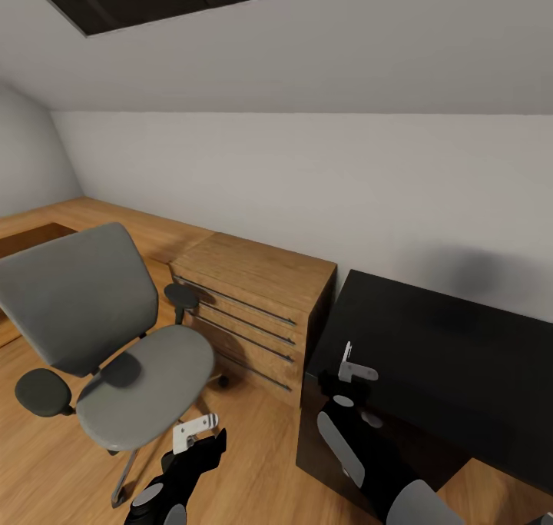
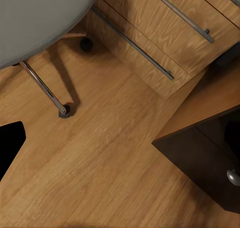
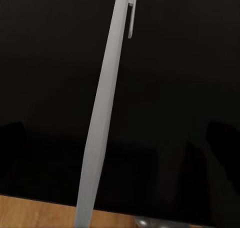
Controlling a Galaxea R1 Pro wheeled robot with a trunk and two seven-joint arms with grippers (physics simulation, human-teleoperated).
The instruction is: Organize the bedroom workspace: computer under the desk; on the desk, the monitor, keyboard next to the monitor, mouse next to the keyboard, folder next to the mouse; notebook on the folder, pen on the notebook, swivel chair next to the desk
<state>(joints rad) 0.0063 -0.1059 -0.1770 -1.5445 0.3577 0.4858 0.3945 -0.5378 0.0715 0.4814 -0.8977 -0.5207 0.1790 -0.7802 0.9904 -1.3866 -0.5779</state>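
Right now my right gripper pinches the pen just above the desk. My left gripper looks spread, beside the chair. I should lower slowly and keep the pen flat.

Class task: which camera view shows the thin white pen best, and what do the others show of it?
The right wrist view: the thin white pen runs lengthwise across it, clip visible, against the glossy black desk top. The head view gives a small white piece at the right pincer. The left wrist view looks at wooden floor.
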